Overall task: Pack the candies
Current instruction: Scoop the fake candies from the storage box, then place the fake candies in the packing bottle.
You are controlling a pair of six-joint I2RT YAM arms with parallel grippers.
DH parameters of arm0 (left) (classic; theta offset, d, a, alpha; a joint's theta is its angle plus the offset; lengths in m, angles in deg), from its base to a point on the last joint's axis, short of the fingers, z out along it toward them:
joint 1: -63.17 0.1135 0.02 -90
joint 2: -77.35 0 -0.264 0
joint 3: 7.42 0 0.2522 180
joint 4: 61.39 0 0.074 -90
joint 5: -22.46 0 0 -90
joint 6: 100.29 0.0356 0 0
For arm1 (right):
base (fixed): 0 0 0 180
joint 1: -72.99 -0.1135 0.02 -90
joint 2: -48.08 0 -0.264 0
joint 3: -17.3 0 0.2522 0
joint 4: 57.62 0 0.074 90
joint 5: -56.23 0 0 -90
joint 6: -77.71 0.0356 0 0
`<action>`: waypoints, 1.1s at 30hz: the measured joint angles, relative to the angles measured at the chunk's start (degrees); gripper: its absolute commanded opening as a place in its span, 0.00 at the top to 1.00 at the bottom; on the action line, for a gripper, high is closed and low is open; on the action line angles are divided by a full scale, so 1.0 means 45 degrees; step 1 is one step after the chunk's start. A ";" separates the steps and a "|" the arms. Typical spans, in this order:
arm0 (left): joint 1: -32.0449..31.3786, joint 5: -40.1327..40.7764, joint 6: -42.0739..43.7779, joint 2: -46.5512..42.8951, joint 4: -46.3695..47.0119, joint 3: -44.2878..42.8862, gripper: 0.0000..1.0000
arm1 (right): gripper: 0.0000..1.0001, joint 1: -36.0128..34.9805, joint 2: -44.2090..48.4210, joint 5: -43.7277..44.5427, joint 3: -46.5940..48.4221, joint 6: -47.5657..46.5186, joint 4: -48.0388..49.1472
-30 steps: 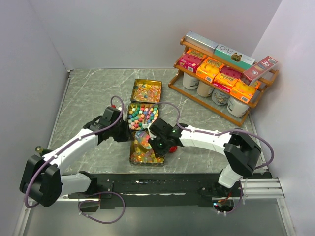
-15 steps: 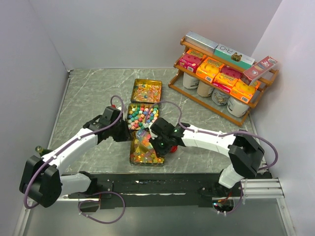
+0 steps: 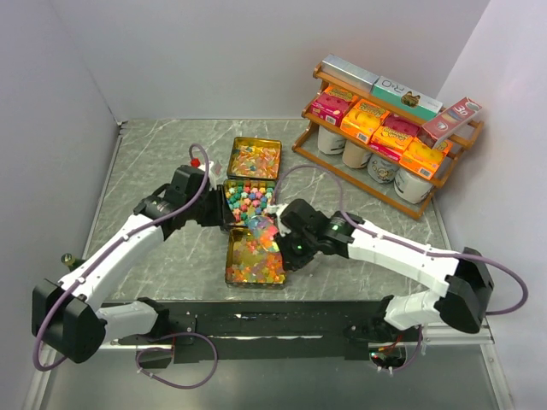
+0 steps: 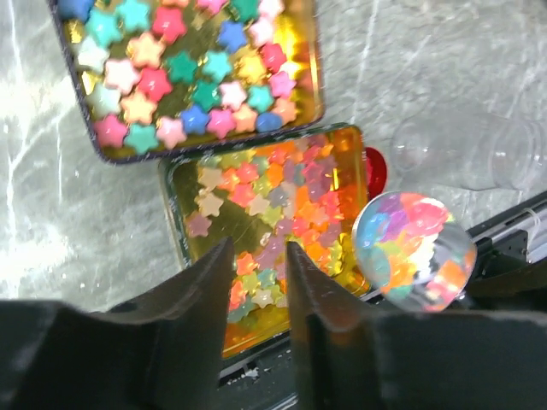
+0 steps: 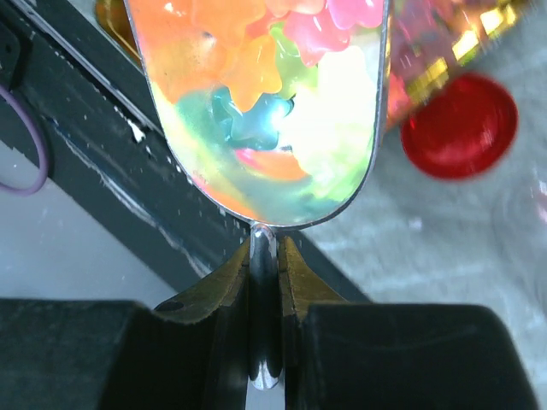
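Note:
Three gold tins of candies lie in a column: far tin (image 3: 254,158), middle tin of star candies (image 3: 248,198) (image 4: 179,77), near tin (image 3: 254,266) (image 4: 273,196). My right gripper (image 3: 279,231) (image 5: 265,248) is shut on the handle of a metal scoop (image 3: 263,228) (image 5: 265,111) heaped with glossy mixed candies, held above the gap between the middle and near tins. The scoop also shows in the left wrist view (image 4: 414,249). My left gripper (image 3: 217,202) (image 4: 259,265) hovers left of the middle tin, jaws a little apart and empty.
A red round lid (image 5: 459,125) (image 4: 376,171) lies on the table right of the near tin. A clear plastic cup (image 4: 479,154) lies beside it. A wooden shelf (image 3: 385,137) with boxes and jars stands at the back right. The black rail (image 3: 282,320) runs along the near edge.
My right gripper has lifted the scoop, now full, out of the near tin and moved it up and back. My left gripper has risen and moved back a little.

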 measured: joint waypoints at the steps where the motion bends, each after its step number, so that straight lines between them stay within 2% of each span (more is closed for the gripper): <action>1: 0.0000 -0.0073 0.0092 0.0019 0.0024 -0.0117 0.57 | 1.00 0.0068 0.0160 0.0005 0.0000 0.0102 -0.0238; 8: -0.0238 -0.0544 0.0204 0.0743 0.0418 -0.0777 0.39 | 1.00 0.0680 0.2293 0.0534 -0.0151 0.1180 -0.2157; 17: -0.2681 -0.0631 0.0117 0.1457 0.1671 -0.1268 0.14 | 1.00 0.1069 0.4614 0.0967 -0.1263 0.2890 -0.4061; 25: -0.5425 -0.0219 0.0175 0.1549 0.4138 -0.1273 0.06 | 1.00 0.2200 0.6518 0.0495 -0.1705 0.4070 -0.5649; 30: -0.6737 0.0510 0.0398 0.2453 0.5192 -0.1491 0.01 | 1.00 0.2535 0.7014 0.0058 -0.1705 0.4284 -0.6203; 33: -0.7184 0.1030 0.0539 0.3259 0.5435 -0.1821 0.04 | 1.00 0.2637 0.7077 -0.0180 -0.1705 0.4323 -0.6397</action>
